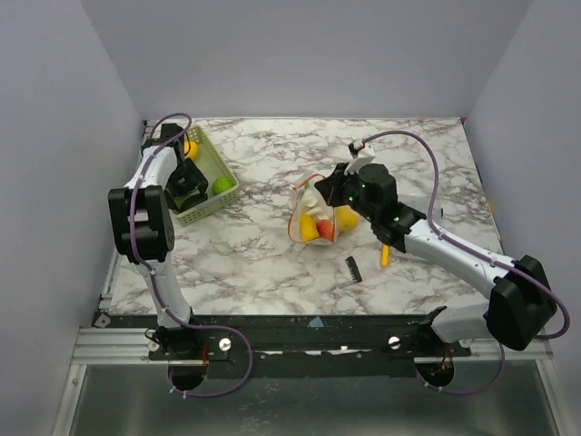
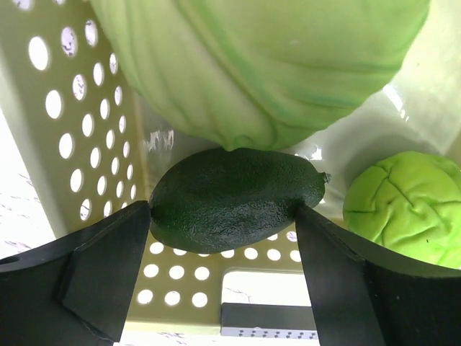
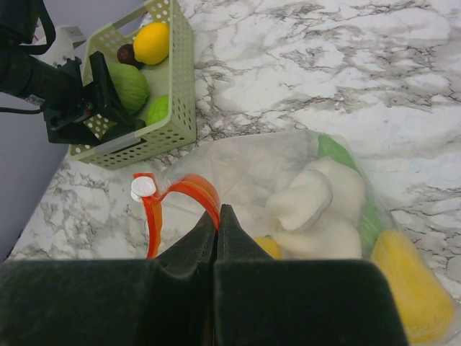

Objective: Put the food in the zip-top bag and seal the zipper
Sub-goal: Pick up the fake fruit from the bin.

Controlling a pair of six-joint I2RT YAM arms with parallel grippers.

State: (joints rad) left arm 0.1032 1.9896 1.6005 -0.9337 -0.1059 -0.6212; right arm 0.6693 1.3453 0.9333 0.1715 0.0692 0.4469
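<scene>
Dark green avocado (image 2: 238, 198) pinched by left fingers (image 2: 101, 274) | right fingers (image 3: 180, 288) pinching zipper (image 3: 189, 187)

Left wrist view: the pale green food (image 2: 259, 65) runs off the top edge, and the bright green piece (image 2: 407, 209) off the right. From above, your left hand (image 1: 188, 189) hides the dark green food (image 2: 234, 198) it grips. Right wrist view: across the bottom of the frame, your right hand (image 3: 217, 220) covers the lower run of the zipper (image 3: 184, 189) and the near part of the zip-top bag (image 3: 288, 155).
</scene>
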